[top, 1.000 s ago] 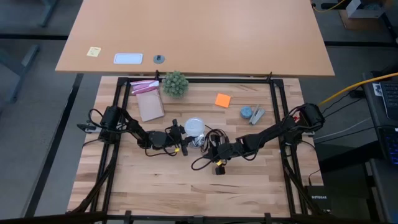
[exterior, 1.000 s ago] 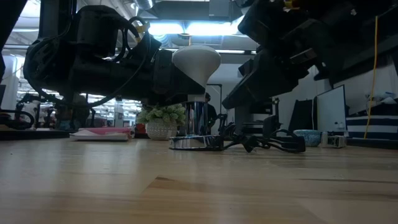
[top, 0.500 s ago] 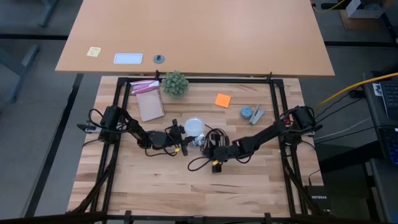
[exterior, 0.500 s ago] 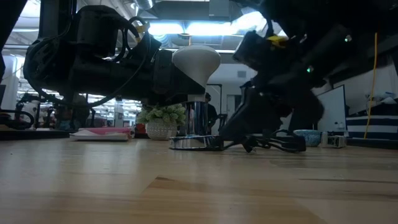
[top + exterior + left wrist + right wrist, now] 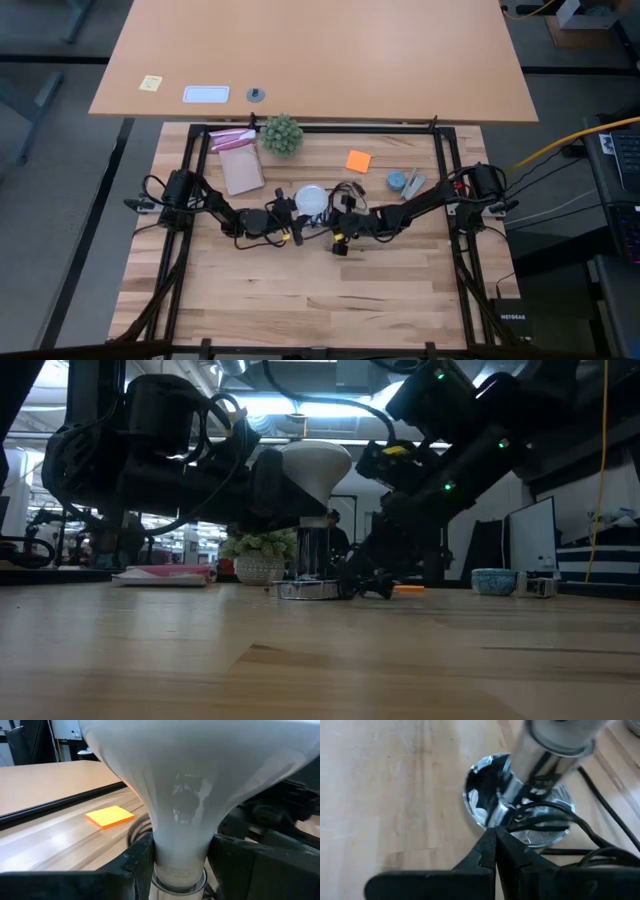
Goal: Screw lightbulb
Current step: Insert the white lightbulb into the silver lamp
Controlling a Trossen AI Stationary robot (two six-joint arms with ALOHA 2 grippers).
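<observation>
The frosted white lightbulb (image 5: pixel 312 198) stands upright, globe up, on the silvery socket tube (image 5: pixel 313 550), which rises from a round socket disc (image 5: pixel 556 802) lying on the wood. A thin black cord (image 5: pixel 600 817) runs off the disc. My left gripper (image 5: pixel 299 209) reaches in from the table's left and is shut on the bulb. My right gripper (image 5: pixel 495 834) comes in low from the table's right. It is shut, with its tips at the disc's near rim. My left gripper pinches the bulb's narrow neck (image 5: pixel 180 845), just above the metal end, between its two fingers (image 5: pixel 137 862). The fingers lie level and come from the table's left. The bulb stands upright with its lower end in the socket tube. My right gripper has its shut tips at the rim of the socket disc (image 5: pixel 480 822); I cannot tell whether they touch it.
A spiky green ball plant (image 5: pixel 281 133) and a pink-and-brown packet (image 5: pixel 238 160) lie far left of the socket. An orange note (image 5: pixel 358 160) and a small blue-grey object (image 5: pixel 404 181) lie far right. Black frame rails (image 5: pixel 445 180) border the table.
My right gripper has gone down and toward the table's far-left, up to the socket disc. My right arm's cable loop that hung on the near side of the socket has moved with the arm. My left gripper keeps its hold on the bulb.
</observation>
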